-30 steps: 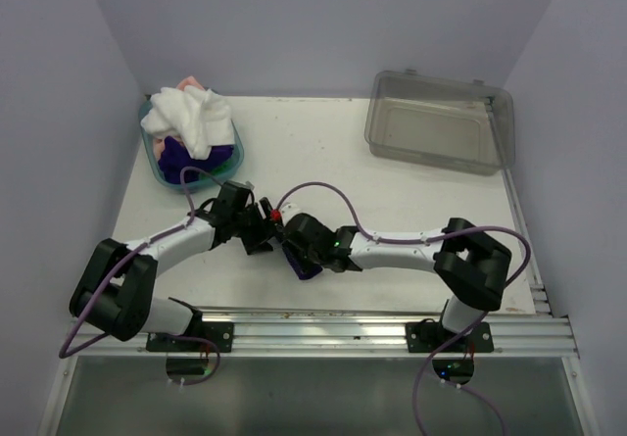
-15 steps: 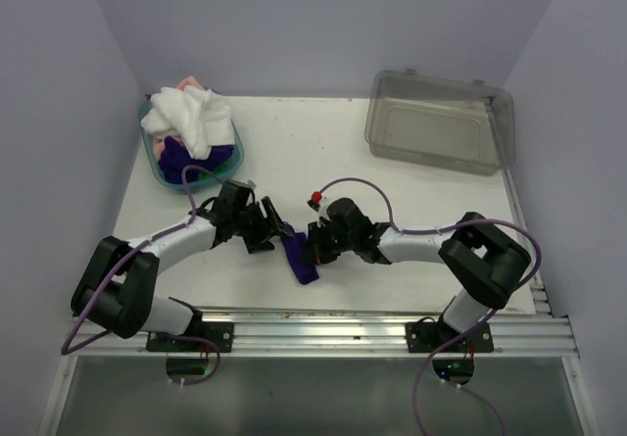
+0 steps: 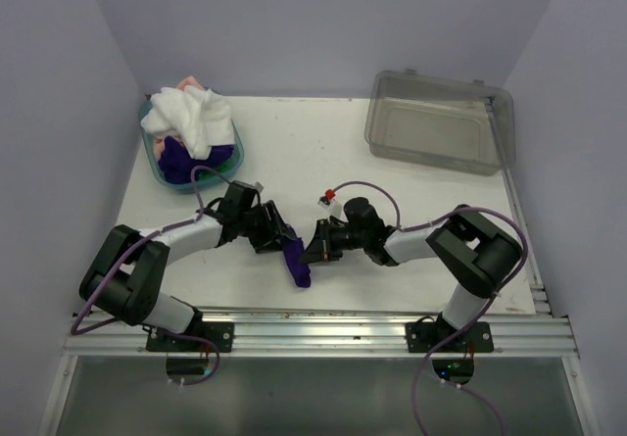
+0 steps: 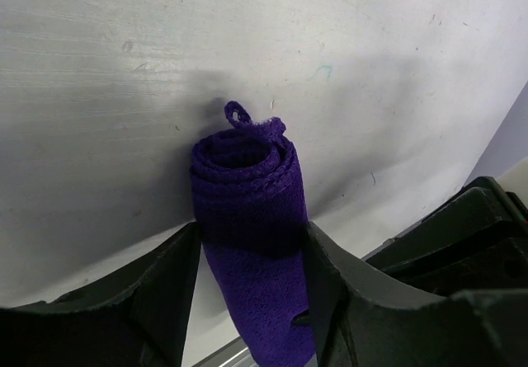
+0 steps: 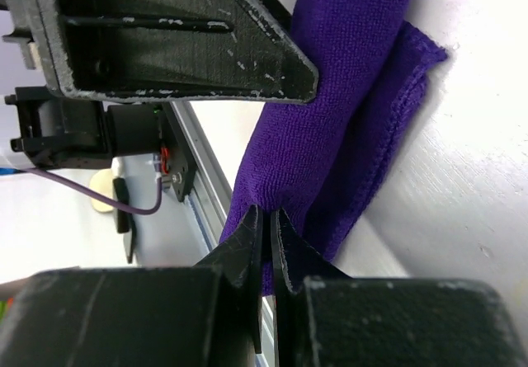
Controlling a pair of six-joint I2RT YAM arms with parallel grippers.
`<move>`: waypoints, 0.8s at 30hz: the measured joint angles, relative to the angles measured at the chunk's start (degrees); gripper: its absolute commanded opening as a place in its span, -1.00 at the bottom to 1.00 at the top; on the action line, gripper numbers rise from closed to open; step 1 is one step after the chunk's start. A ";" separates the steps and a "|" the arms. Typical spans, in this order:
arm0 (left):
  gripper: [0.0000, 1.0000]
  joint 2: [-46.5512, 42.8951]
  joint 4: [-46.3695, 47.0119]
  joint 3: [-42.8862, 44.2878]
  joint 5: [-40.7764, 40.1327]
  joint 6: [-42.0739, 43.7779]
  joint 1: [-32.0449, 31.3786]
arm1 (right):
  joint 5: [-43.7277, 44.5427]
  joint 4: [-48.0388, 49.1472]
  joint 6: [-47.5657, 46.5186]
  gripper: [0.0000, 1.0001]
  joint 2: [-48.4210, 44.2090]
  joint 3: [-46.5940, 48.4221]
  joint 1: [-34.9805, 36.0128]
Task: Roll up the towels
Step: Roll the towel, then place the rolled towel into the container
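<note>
A dark purple towel, rolled into a tight tube, lies on the white table near the front edge. In the left wrist view the roll sits between the fingers of my left gripper, which press on both of its sides. My left gripper reaches it from the left. My right gripper comes from the right. It is shut, with its tips touching the side of the roll. A loose flap of the towel lies under the roll.
A teal basket at the back left holds a white towel, a purple one and a peach-pink one. A clear grey bin stands at the back right. A metal rail runs along the table's front edge.
My right gripper has turned, with its tips still at the roll. My left gripper has slid right and narrowed its jaws around the roll.
</note>
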 measured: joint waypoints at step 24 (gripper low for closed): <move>-0.39 1.14 0.61 -0.02 -0.50 -1.55 -1.68 | 25.62 -37.64 -19.02 0.11 -15.15 15.30 10.14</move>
